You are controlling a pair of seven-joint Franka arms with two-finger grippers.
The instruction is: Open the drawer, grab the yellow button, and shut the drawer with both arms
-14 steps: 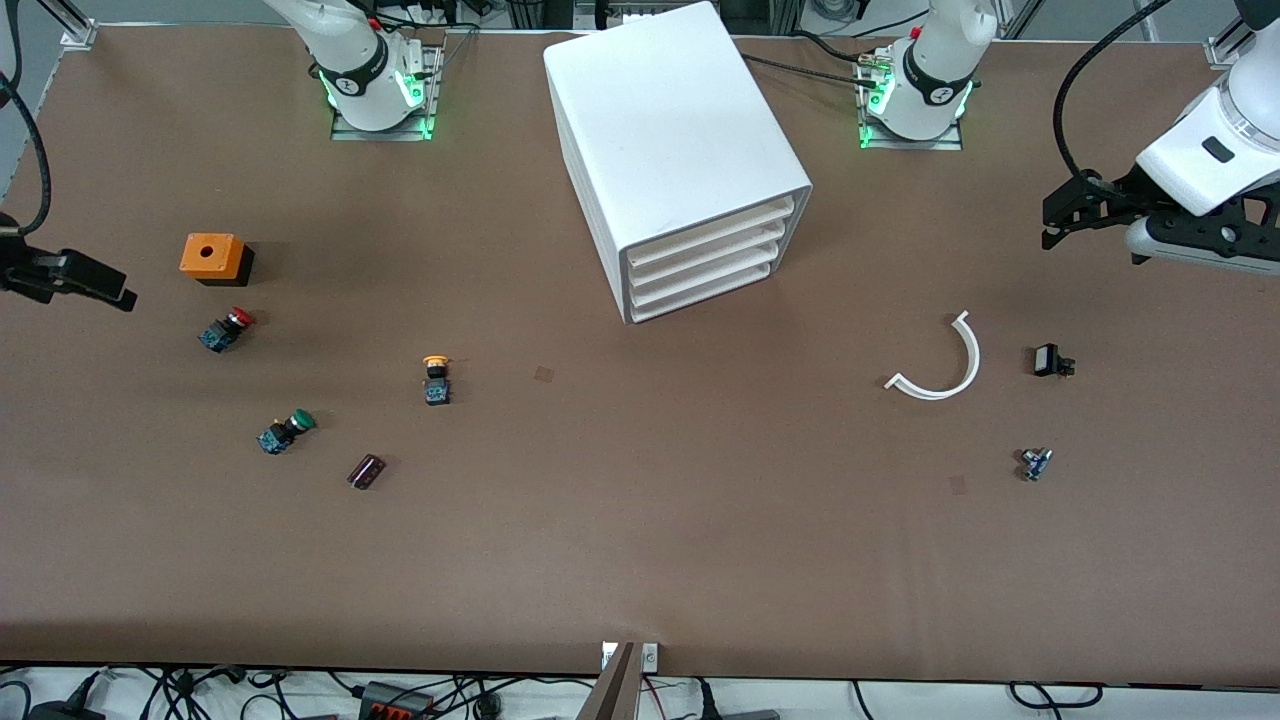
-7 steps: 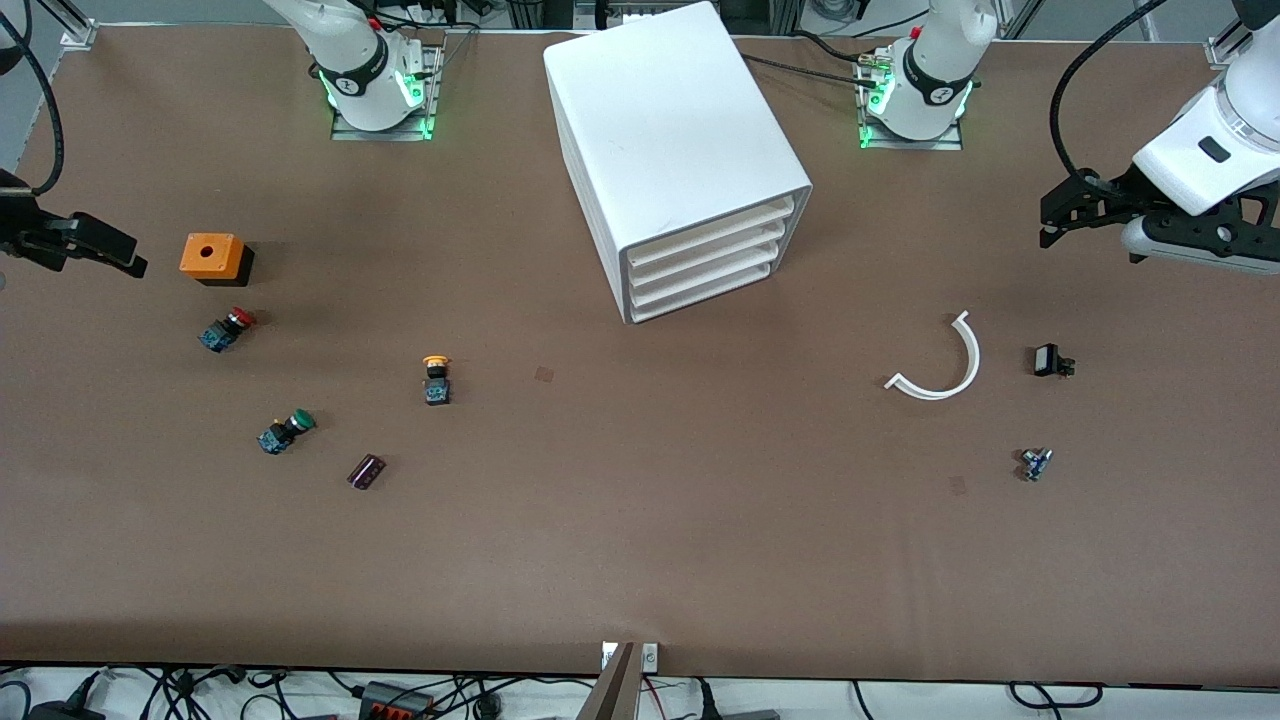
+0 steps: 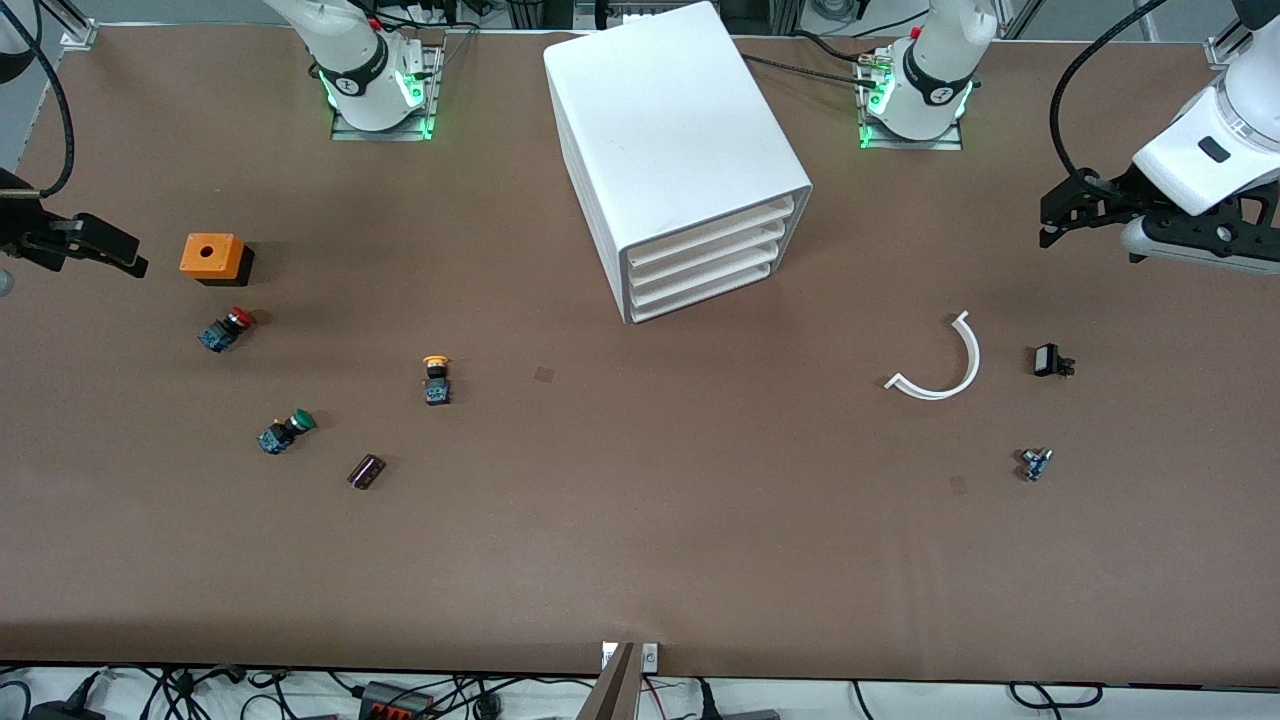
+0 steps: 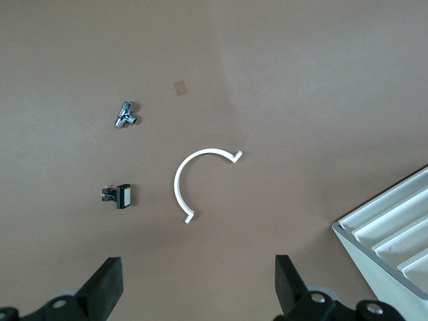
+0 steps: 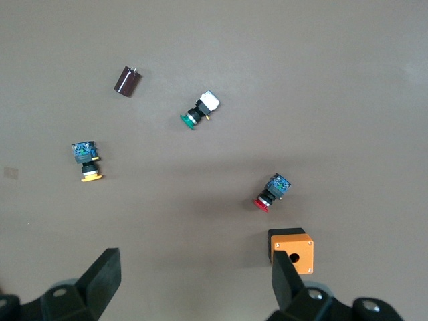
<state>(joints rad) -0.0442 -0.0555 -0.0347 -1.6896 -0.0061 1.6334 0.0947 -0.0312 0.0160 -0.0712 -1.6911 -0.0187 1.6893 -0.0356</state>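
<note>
The white cabinet stands mid-table with four stacked drawer fronts, all shut; the drawer also shows in the left wrist view. The yellow-capped button lies on the table, nearer the front camera than the cabinet and toward the right arm's end; it also shows in the right wrist view. My right gripper hovers open and empty beside the orange box, and shows open in its wrist view. My left gripper hovers open and empty over the left arm's end, and shows open in its wrist view.
An orange box, a red-capped button, a green-capped button and a dark cylinder lie near the right arm's end. A white curved strip, a small black part and a metal fitting lie near the left arm's end.
My right gripper has moved a little toward the bases' edge of the table, level with the orange box. My left gripper has barely shifted. Nothing on the table has moved.
</note>
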